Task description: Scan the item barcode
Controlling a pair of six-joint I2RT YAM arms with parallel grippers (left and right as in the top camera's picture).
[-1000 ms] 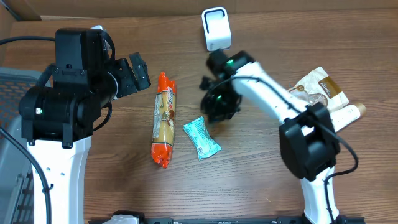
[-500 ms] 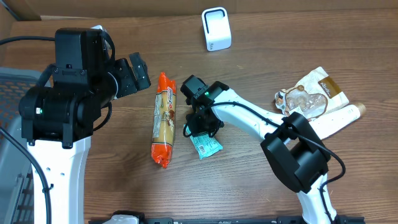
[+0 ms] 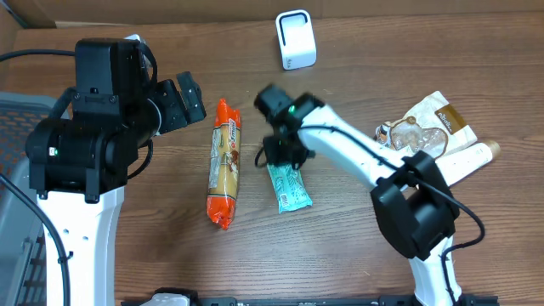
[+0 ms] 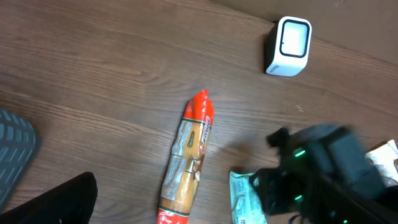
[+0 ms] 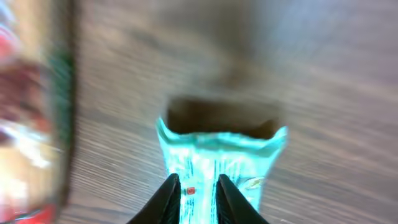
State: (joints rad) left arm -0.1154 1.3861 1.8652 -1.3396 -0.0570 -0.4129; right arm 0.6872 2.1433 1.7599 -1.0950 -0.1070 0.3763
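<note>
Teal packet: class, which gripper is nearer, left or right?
Right. The right gripper is at the upper end of the teal packet; the left gripper sits beyond the orange tube.

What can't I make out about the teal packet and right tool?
Barcode on the teal packet: right wrist view is motion-blurred; overhead it is too small.
Grip of the right tool: jaws stand slightly apart over the packet, blur hides any contact; overhead the right arm covers that end.
Left wrist view: packet cut off by the bottom edge and partly behind the blurred arm.
</note>
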